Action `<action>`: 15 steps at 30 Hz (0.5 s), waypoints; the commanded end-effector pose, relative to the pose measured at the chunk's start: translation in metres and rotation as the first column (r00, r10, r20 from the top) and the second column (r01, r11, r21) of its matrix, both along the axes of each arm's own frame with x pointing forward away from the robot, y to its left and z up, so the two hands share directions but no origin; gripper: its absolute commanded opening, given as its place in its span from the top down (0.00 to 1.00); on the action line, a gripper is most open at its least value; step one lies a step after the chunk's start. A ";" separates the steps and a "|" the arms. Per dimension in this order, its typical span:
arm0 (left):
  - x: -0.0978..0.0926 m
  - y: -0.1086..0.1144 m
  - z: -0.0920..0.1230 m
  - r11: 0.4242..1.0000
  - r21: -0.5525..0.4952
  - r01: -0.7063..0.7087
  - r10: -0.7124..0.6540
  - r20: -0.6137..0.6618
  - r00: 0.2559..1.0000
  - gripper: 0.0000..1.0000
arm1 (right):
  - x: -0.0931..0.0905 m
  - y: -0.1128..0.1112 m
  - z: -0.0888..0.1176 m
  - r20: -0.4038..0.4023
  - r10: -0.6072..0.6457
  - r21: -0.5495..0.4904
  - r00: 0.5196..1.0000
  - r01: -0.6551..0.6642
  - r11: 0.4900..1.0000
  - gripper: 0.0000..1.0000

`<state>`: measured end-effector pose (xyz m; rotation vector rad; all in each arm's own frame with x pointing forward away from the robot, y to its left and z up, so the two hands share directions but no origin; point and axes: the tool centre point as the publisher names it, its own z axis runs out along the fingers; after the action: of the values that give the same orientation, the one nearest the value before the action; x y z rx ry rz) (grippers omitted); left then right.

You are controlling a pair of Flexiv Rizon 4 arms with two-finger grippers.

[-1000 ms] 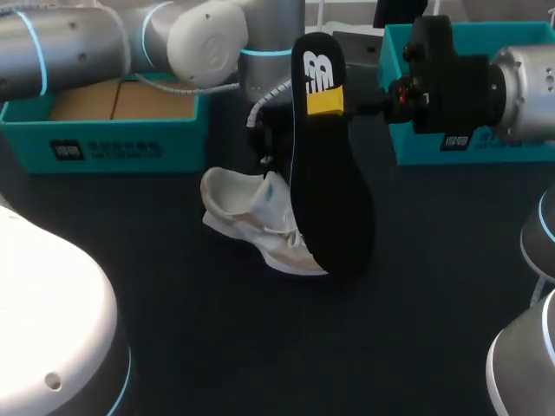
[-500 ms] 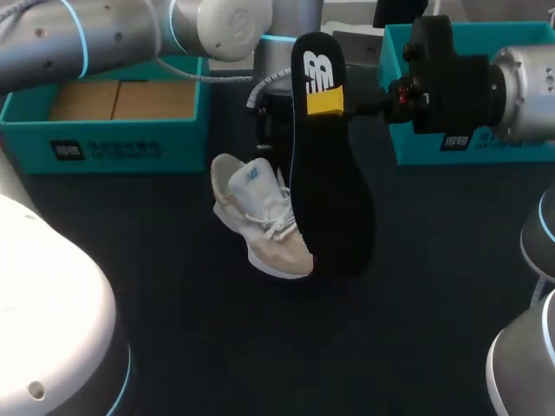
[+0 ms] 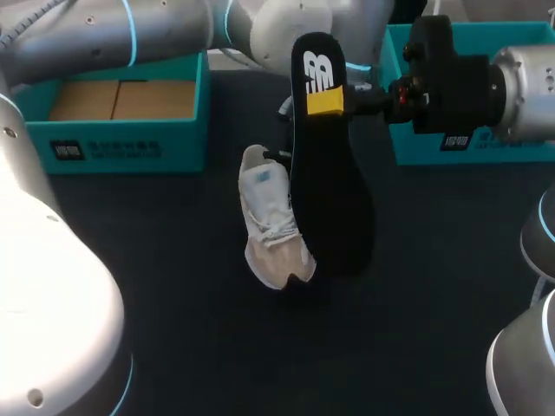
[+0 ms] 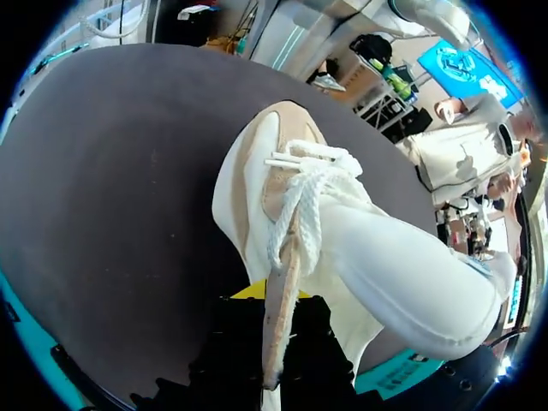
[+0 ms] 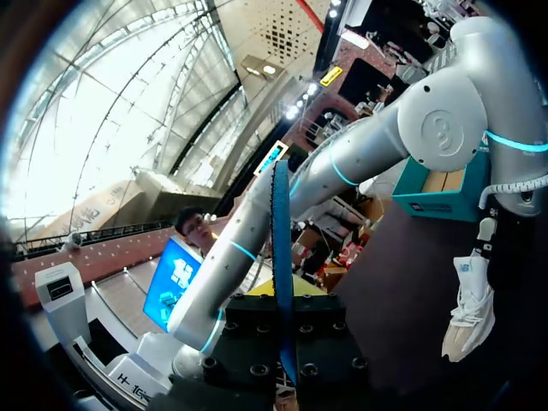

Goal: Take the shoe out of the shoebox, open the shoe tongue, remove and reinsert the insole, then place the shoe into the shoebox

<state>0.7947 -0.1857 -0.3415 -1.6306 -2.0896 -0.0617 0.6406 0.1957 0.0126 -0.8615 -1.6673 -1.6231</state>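
A white and beige shoe (image 3: 269, 221) hangs toe-down over the dark table, just left of the insole. My left gripper (image 4: 276, 338) is shut on the rim of the shoe (image 4: 342, 248) near its heel; the laces and tongue face the wrist camera. In the head view that gripper is mostly hidden behind the insole. My right gripper (image 3: 328, 102) is shut on a black insole (image 3: 328, 182), holding it upright near its heel end, its toe end down by the shoe. The right wrist view shows the insole (image 5: 281, 257) edge-on between the fingers, and the shoe (image 5: 469, 318) dangling further off.
An open teal shoebox (image 3: 121, 139) with a cardboard-coloured floor stands at the back left. A second teal box (image 3: 416, 143) stands at the back right, behind my right wrist. My left arm (image 3: 173, 26) stretches across the back of the table above the left box.
My left arm has swung the shoe to the right, toward the insole, and turned it so the toe points forward and down. The right arm and the insole have not moved.
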 end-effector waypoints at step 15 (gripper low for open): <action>-0.031 -0.009 -0.023 0.984 0.083 0.160 -0.164 0.054 0.985 1.00 | 0.001 0.003 0.000 -0.002 -0.001 -0.003 1.000 0.001 1.000 1.00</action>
<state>0.7634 -0.1903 -0.3591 -1.7730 -1.9863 -0.2332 0.6406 0.1957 0.0126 -0.8615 -1.6673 -1.6231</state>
